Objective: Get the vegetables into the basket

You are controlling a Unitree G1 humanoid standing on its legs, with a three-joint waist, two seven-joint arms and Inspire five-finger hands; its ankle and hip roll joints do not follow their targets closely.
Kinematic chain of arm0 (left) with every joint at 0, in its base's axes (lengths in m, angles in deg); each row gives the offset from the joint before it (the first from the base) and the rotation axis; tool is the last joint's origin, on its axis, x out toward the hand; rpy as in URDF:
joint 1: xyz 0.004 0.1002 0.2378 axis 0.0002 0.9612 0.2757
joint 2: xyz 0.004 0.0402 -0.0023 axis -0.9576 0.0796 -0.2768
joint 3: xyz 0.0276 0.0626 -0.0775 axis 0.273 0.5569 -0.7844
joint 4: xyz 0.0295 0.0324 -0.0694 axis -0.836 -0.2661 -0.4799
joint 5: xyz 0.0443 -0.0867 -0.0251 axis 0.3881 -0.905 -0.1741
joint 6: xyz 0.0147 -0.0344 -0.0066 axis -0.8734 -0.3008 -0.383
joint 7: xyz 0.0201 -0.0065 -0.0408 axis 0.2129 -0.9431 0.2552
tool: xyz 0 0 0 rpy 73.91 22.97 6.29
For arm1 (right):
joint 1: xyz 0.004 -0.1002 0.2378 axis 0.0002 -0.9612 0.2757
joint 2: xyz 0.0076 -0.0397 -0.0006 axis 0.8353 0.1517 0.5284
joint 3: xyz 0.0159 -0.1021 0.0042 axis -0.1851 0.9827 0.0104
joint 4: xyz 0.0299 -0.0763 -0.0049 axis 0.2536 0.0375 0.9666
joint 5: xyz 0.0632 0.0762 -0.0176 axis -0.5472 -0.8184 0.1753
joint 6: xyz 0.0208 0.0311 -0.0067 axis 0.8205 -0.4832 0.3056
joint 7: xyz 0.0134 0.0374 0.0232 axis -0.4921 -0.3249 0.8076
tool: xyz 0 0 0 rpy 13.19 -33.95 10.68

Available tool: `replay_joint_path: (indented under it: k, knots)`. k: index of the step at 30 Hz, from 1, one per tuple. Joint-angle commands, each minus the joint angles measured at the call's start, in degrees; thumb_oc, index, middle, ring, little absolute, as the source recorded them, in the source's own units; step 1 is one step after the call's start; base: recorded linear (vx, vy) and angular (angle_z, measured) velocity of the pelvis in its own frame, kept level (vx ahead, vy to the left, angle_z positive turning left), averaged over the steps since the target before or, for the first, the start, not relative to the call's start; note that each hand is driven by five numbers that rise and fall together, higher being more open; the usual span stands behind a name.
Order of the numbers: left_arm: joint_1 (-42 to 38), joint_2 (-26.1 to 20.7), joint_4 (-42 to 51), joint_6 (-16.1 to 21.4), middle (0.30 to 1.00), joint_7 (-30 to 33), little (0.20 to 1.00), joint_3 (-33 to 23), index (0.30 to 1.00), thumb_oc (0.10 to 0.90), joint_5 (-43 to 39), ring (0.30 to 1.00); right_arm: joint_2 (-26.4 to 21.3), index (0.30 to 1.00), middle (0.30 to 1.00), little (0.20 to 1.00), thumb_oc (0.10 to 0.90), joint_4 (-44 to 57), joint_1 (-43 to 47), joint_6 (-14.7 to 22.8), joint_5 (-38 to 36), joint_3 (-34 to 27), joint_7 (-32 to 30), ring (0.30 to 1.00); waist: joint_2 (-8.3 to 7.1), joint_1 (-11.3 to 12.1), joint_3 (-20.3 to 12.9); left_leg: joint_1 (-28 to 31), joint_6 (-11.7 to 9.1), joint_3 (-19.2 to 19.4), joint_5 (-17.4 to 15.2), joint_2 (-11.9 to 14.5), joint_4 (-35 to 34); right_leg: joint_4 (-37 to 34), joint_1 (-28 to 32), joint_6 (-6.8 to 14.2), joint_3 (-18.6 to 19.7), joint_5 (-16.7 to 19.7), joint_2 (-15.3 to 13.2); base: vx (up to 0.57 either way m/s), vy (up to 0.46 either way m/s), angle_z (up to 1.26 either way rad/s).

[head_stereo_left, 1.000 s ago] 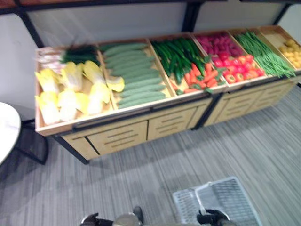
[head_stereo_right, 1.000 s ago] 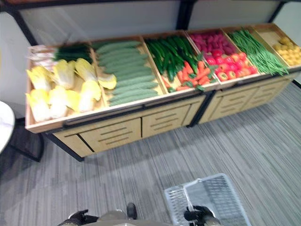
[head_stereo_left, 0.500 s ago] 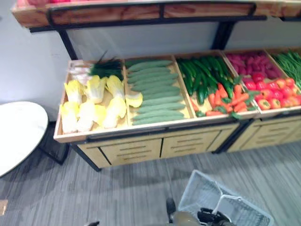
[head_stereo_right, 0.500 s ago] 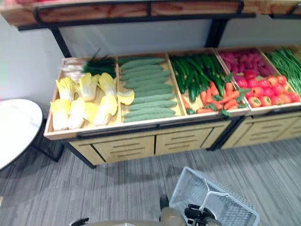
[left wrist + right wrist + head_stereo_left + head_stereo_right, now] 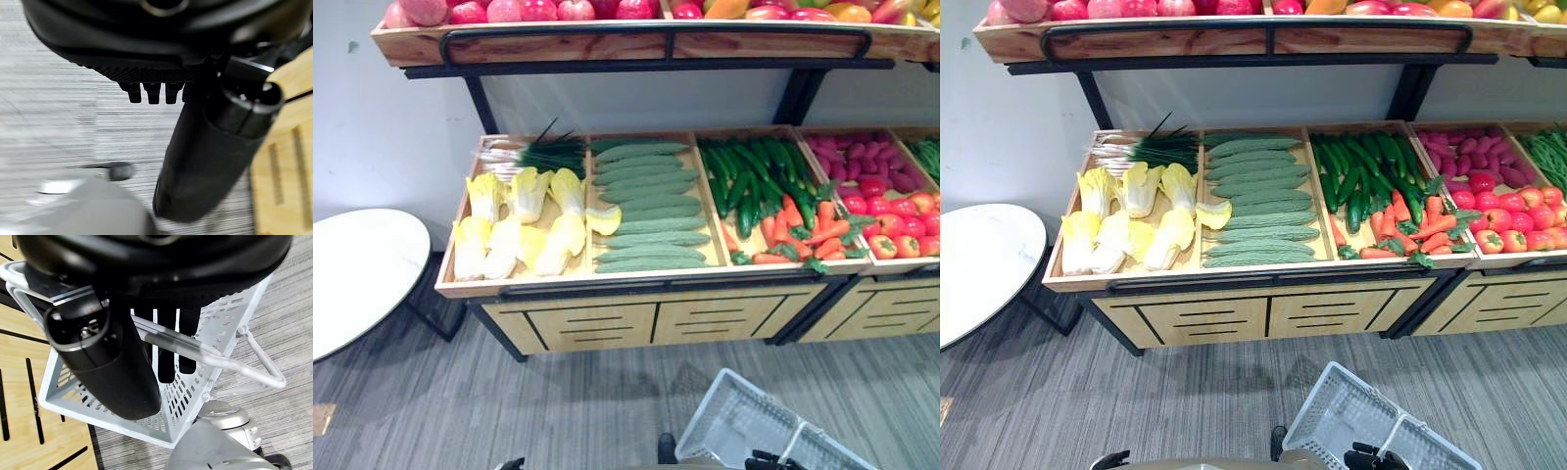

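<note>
The right hand [image 5: 146, 357] has its fingers hooked round the wire handle [image 5: 205, 350] of the white basket [image 5: 1351, 421], which hangs low at the near right, empty as far as can be seen. The left hand [image 5: 195, 161] hangs free well above the floor, fingers open on nothing. The vegetables lie on the bench [image 5: 607, 289] beyond: cabbages [image 5: 519, 225] at left, cucumbers [image 5: 646, 206] in the middle, carrots [image 5: 793, 235] to the right. Best to step closer first, keep the basket level, and reach with the free left hand.

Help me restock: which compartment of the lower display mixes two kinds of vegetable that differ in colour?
The third compartment from the left: dark green cucumbers behind, orange carrots in front. The light green gourds beside it are alone.
</note>
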Motion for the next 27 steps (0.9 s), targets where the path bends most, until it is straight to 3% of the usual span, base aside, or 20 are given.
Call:
replay_joint_path:
  k: [1, 2, 3, 5, 13, 22, 27]
  knots:
    - [-1.3, -0.5, 10.7, 5.7, 1.000, 3.7, 1.000, -1.1, 1.000, 0.900, -2.8, 1.000, -0.7, 0.300, 0.300, 0.300, 0.400, -2.1, 1.1, 1.6, 0.1, 0.9, -1.8, 0.300, -0.44, 0.7, 1.7, -4.9, -1.8, -1.2, 3.0, -1.2, -1.4, 0.4, 7.7, 3.8, -2.5, -10.8, -1.7, -0.01, -0.031, 0.28]
    - [-1.1, -0.5, 10.8, 5.6, 1.000, 3.7, 1.000, -1.1, 1.000, 0.900, -2.7, 1.000, -0.7, 0.300, 0.300, 0.300, 0.400, -2.1, 1.1, 1.6, 0.1, 0.9, -1.8, 0.300, -0.45, 0.7, 1.7, -4.9, -1.8, -1.2, 3.0, -1.2, -1.4, 0.4, 7.7, 3.8, -2.5, -10.8, -1.7, -0.01, -0.038, 0.29]
    - [3.7, -0.6, 22.6, 7.0, 1.000, 4.8, 1.000, -3.0, 1.000, 0.900, -3.8, 1.000, -0.3, 0.300, 0.300, 0.300, 0.400, -1.1, 0.1, 2.1, -0.2, -0.2, -2.6, 0.300, -0.62, 1.5, 2.0, -5.0, -1.9, -1.9, 3.2, -1.2, -1.4, 0.4, 8.0, 3.8, -3.3, -11.0, -1.7, -0.01, -0.039, 0.22]
    - [7.2, -0.4, 29.6, 7.1, 1.000, 4.5, 1.000, -4.7, 1.000, 0.900, -4.1, 1.000, -0.1, 0.300, 0.300, 0.300, 0.400, -0.3, -0.9, 2.1, -0.3, -0.8, -2.6, 0.300, -0.76, 1.9, 2.1, -5.1, -2.0, -2.3, 3.2, -1.1, -1.4, 0.4, 8.2, 3.9, -4.0, -11.2, -1.7, -0.01, -0.038, 0.20]
    - [12.5, 0.1, 45.1, 7.9, 1.000, 3.6, 1.000, -7.6, 1.000, 0.900, -7.6, 1.000, 0.4, 0.300, 0.300, 0.300, 0.400, 1.3, -2.7, 1.5, -0.1, -0.7, -2.7, 0.300, -0.99, 2.5, 1.9, -5.2, -2.2, -3.3, 2.9, -0.9, -1.4, 0.4, 8.6, 3.9, -5.1, -11.6, -1.8, 0.00, -0.014, 0.10]
    - [11.7, -2.7, 65.3, 10.8, 1.000, 6.4, 1.000, -11.9, 1.000, 0.900, -5.8, 1.000, 1.0, 0.300, 0.300, 0.300, 0.400, 1.2, -3.8, 1.0, 0.2, 0.0, -2.5, 0.300, -1.39, 2.7, 1.7, -4.5, -2.3, -2.9, 2.0, -0.5, -1.4, 0.4, 9.2, 3.7, -4.6, -12.0, -1.6, 0.00, -0.001, 0.00]
    - [8.2, -3.5, 70.1, 12.1, 1.000, 8.6, 1.000, -13.0, 1.000, 0.900, -4.6, 1.000, 1.1, 0.300, 0.300, 0.300, 0.400, 0.8, -3.6, 1.0, 0.0, 0.3, -2.3, 0.300, -1.43, 2.3, 1.4, -3.9, -2.3, -2.4, 1.6, -0.4, -1.4, 0.4, 9.6, 3.7, -3.9, -12.1, -1.5, 0.01, 0.006, -0.03]
